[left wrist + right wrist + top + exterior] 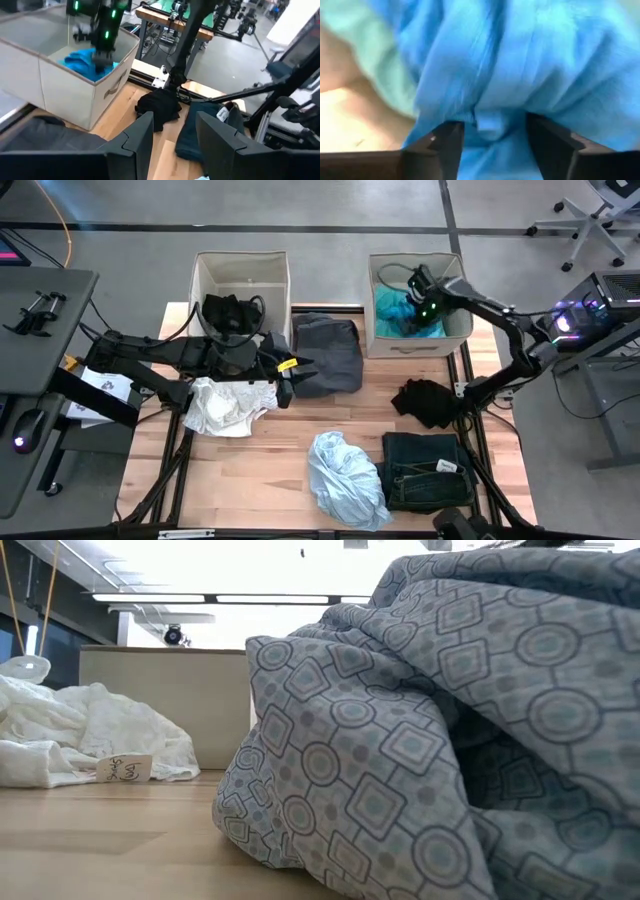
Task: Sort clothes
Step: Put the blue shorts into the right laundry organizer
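Note:
My right gripper (413, 306) is open, down inside the right beige bin (418, 345), its fingers either side of a teal garment (520, 65) that lies in the bin. My left gripper (287, 387) is open and empty, between a white garment (232, 405) and a dark grey garment (328, 352) lying on the table. A black garment (425, 402), dark denim (425, 470) and a pale silvery blue patterned garment (345, 478) also lie on the table. A black garment (230, 315) sits in the left bin (203, 280). My right gripper comes down from above onto the teal garment in the bin. A ridge of the cloth (490, 122) stands between its open fingers (445, 145). I cannot tell whether the fingers touch it.
The two bins stand side by side at the table's far edge. The patterned garment (450, 720) fills most of the low view, with the white garment (90, 735) and its tag beside it. A desk stands left of the table, equipment and a chair to the right.

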Available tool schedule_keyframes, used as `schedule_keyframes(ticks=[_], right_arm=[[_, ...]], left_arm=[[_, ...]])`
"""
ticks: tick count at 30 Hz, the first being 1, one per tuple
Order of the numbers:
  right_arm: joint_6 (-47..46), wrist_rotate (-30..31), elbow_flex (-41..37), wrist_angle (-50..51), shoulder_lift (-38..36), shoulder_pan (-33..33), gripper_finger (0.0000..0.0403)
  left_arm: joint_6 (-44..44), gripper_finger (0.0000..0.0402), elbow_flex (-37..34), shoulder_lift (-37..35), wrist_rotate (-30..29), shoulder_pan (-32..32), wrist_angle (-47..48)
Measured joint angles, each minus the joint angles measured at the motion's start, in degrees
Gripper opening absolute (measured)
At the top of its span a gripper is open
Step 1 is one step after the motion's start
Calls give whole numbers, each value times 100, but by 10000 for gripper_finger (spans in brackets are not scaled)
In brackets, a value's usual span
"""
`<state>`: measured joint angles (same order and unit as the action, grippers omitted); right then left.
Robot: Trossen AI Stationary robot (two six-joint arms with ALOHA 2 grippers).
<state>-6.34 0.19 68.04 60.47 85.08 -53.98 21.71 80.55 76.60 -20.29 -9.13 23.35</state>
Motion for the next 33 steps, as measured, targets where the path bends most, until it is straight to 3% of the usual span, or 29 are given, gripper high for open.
schedule_keyframes(ticks=[5, 9, 13, 18, 24, 29, 33], right_arm=[[90, -190, 1206, 873, -1, 0, 226], [52, -520, 1980, 1015, -85, 89, 229], [56, -76, 2276, 692, -418, 371, 229], [60, 304, 1769, 12, -593, 430, 229], [-268, 257, 258, -1103, -317, 107, 223], [-423, 216, -774, -1835, 1, -14, 218], [-498, 186, -813, -1768, -21, -39, 213]], left_arm=[[178, 133, 0, 31, -12, 285, 170], [321, 133, -4, 216, -8, 669, 266], [484, 133, -4, 528, 450, 1014, 284], [477, 133, -4, 922, 1239, 1157, 250], [664, 133, -4, 1106, 2185, 1098, 218], [809, 133, -4, 1078, 2169, 910, 205], [805, 133, -4, 1077, 1855, 853, 199]])
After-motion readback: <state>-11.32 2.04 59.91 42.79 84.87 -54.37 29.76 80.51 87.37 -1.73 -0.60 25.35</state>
